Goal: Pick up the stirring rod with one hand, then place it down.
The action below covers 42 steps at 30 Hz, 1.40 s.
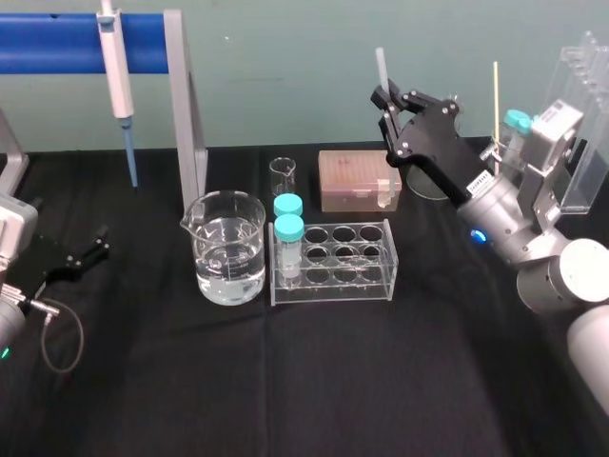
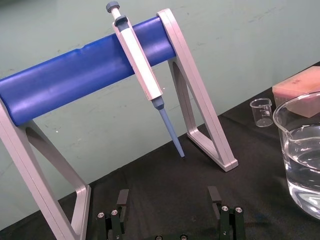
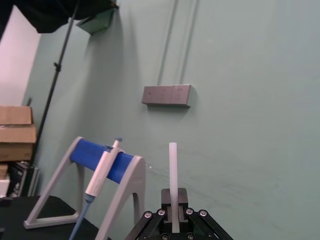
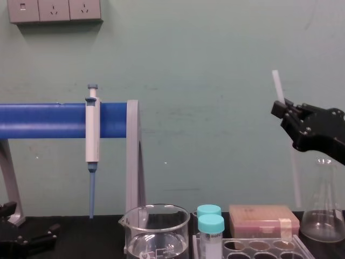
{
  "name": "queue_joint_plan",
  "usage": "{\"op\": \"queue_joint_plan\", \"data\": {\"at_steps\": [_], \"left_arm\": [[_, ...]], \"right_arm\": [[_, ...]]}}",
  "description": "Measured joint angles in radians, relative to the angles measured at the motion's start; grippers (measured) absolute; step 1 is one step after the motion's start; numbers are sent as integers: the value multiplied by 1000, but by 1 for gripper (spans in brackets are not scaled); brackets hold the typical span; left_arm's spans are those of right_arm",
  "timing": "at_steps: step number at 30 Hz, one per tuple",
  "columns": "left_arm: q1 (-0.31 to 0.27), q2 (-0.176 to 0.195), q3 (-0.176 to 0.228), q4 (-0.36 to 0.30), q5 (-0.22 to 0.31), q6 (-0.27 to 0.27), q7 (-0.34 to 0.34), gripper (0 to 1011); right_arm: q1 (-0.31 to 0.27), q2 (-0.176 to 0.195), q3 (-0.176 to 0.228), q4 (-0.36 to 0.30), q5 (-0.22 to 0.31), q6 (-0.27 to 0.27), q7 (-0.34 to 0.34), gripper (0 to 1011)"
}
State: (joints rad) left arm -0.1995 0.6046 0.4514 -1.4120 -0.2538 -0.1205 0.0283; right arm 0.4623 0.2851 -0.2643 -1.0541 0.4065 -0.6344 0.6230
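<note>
Stirring rod nearly upright, tip skyward, tight between right gripper fingers; left gripper parked, fingers apart.

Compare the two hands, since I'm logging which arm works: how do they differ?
The right hand is high above the table; the left hand sits low near it. The right hand is shut on the stirring rod; the left hand is open and empty. Both are black.

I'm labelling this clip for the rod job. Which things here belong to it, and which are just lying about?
In the job: stirring rod, upright in the shut right claw.

Lying about: water beaker, small beaker, pipette on its stand, tube rack, pink box, flask; left claw parked open at the left.
</note>
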Motion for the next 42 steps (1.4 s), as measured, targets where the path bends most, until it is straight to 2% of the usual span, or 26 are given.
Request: {"op": "queue_joint_plan", "data": {"at_steps": [9, 18, 42], "left_arm": [[0, 0, 0, 0, 0, 0, 0, 1000], [0, 0, 0, 0, 0, 0, 0, 1000], [0, 0, 0, 0, 0, 0, 0, 1000]], "right_arm": [[-27, -27, 22, 28, -25, -15, -26, 66], [-38, -50, 38, 35, -56, -4, -58, 66], [-35, -45, 33, 33, -48, -2, -50, 66]]}}
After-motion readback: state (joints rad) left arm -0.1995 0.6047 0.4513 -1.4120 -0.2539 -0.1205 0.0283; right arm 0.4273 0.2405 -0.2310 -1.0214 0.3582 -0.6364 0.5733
